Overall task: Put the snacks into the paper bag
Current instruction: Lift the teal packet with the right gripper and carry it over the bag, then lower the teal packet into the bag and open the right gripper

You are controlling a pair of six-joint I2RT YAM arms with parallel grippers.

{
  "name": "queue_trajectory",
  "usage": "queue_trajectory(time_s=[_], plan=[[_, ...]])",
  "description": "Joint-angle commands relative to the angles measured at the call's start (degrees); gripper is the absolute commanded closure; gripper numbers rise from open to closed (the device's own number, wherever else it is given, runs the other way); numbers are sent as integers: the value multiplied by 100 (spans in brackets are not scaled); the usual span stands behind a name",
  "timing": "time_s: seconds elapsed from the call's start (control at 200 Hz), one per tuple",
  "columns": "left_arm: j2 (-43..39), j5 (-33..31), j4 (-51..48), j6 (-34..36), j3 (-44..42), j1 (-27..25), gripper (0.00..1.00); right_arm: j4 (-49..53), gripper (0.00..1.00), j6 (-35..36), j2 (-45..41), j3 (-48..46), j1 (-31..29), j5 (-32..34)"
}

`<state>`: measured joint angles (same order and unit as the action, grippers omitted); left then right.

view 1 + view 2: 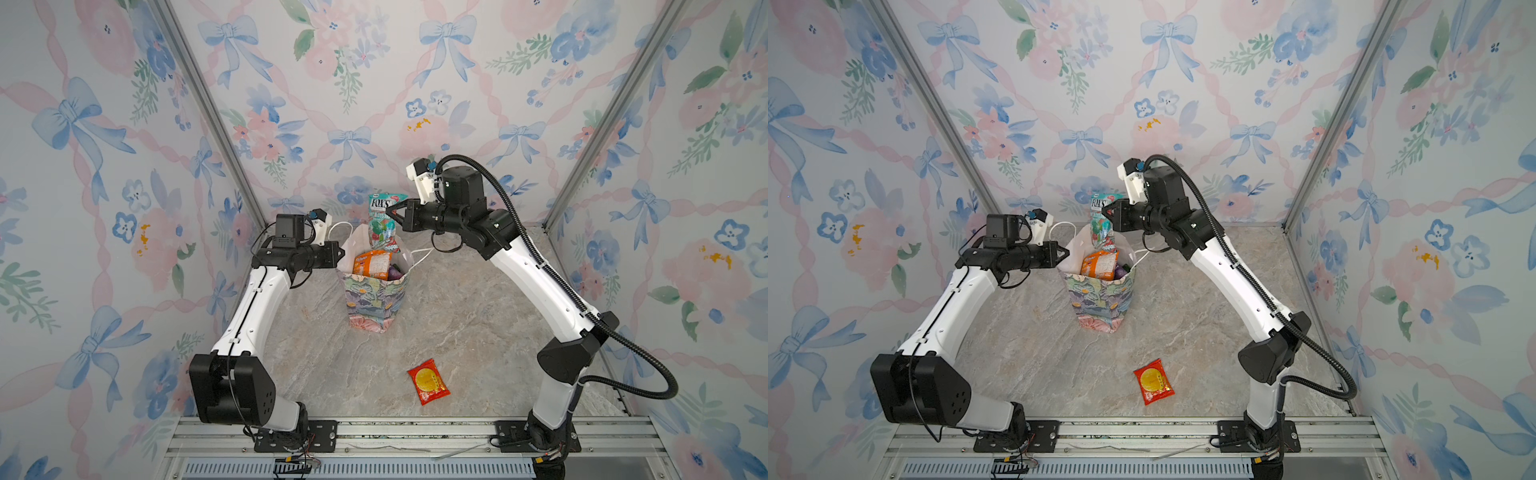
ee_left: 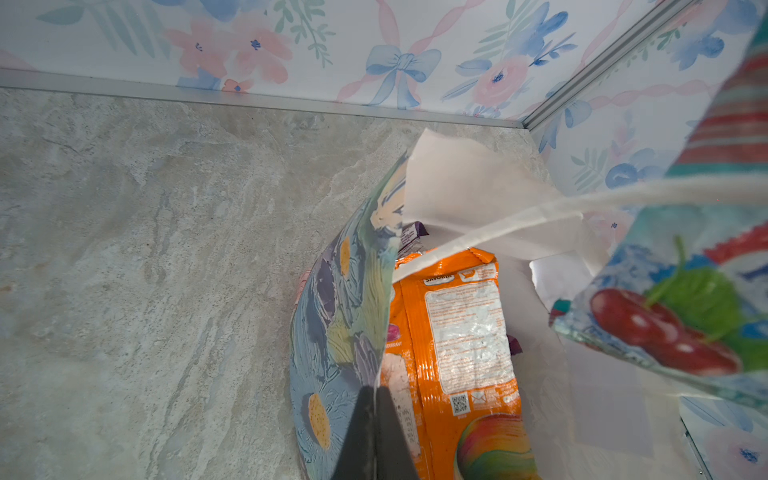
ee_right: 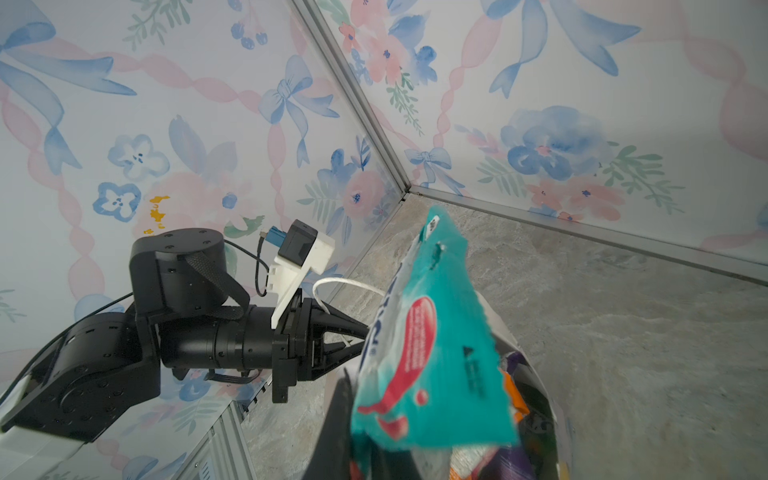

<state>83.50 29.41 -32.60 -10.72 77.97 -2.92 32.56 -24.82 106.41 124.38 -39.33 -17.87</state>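
Surface: marble tabletop (image 1: pixel 332 374), floral walls (image 1: pixel 374 83).
Red packet (image 1: pixel 428 381): flat, nearest me.
Paper bag (image 1: pixel 372 303): upright, centre; I see orange packet (image 1: pixel 372 264) and purple packet (image 1: pixel 394 273) inside.
Left gripper (image 1: pixel 341 252): pinching bag's rim.
Right gripper (image 1: pixel 390 214): clamped on teal packet (image 1: pixel 380 224) over bag's mouth.

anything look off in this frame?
Nothing looks spilled. The bag has its wall bowed where the left gripper pinches the rim. The teal packet, held by the right gripper, sticks up mostly above the bag mouth. The red packet lies alone, askew, on the table.
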Motion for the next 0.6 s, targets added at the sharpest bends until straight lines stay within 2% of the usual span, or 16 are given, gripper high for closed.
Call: queue_trajectory(time_s=[0.0, 0.26, 0.595], plan=[[-45, -32, -186, 86, -140, 28, 100, -107, 100, 85, -224, -278, -99, -142], [-37, -32, -185, 88, -141, 28, 100, -320, 100, -9, -461, -981, -248, -221], [-45, -32, -187, 79, -133, 28, 100, -593, 100, -255, -516, -1398, -414, -383]])
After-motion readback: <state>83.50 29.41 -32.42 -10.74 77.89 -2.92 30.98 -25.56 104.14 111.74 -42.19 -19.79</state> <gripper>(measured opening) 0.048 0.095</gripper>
